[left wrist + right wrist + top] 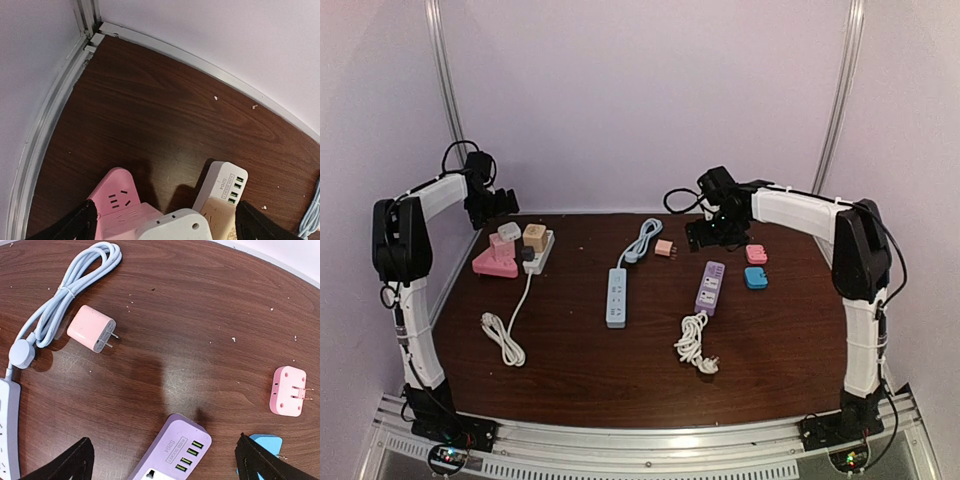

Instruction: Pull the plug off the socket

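Note:
A pink socket block (492,264) and a white power strip (540,250) lie at the far left, with a pink plug (502,245), a white plug (509,231), a beige plug (534,237) and a black plug (528,254) seated in them. My left gripper (500,205) hovers open just behind them. In the left wrist view its fingers (70,227) straddle the white plug (172,225), pink socket (117,192) and white strip (222,182) without touching. My right gripper (705,232) is open and empty above the purple strip (175,452).
A blue power strip (617,296) with coiled blue cable (70,290) lies mid-table. A loose pink charger (91,329), pink adapter (287,391) and blue adapter (265,444) lie near the purple strip (709,288). White cords (502,338) trail forward. Walls enclose the back and sides.

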You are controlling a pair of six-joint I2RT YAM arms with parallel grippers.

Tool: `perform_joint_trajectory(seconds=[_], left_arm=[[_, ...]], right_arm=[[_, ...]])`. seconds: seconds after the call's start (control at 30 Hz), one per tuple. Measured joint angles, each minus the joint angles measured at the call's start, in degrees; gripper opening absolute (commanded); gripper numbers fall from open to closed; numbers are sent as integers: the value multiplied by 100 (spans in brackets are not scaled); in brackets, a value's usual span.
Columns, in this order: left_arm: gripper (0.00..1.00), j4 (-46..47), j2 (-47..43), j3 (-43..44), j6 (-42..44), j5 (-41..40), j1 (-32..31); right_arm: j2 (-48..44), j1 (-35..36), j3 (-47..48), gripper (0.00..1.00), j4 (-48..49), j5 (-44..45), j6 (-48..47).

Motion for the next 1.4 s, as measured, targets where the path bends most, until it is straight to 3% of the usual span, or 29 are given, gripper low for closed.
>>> perform_joint_trajectory(seconds=[0.37,0.73,1.03,1.4], left_arm=[[98,-2,391,227,11,1067,83],[98,247,393,-238,-20,1716,564],[98,428,396,-334,63,2507,577],[98,1458,-111,-1812,4,3530,573]], right_arm=[[-413,24,-297,100,149,-48,9],[-413,63,-455,100,205,-133,48],[-413,94,-455,100,251,-236,96],[-409,232,-455,100,286,-310,116]])
